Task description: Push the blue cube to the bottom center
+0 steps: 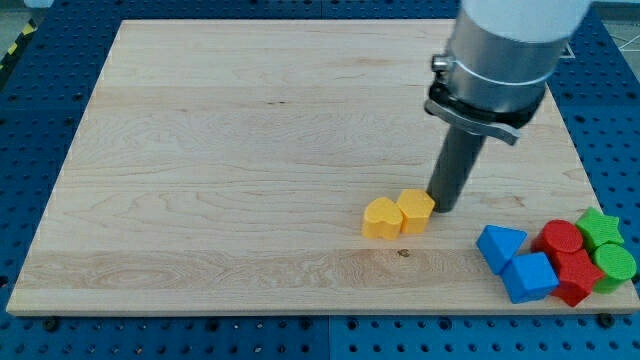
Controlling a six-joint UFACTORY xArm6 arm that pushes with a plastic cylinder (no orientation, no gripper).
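The blue cube [529,277] lies near the board's bottom right corner, touching a blue triangular block [498,244] on its upper left and a red block [575,277] on its right. My tip [444,207] rests on the board just to the right of a yellow hexagonal block [415,211], close to or touching it. The tip is up and to the left of the blue cube, well apart from it.
A yellow heart-shaped block [381,218] touches the yellow hexagonal block's left side. A red cylinder [561,239], a green star-shaped block [600,227] and a green cylinder [614,265] cluster at the wooden board's [230,150] right edge by the blue cube.
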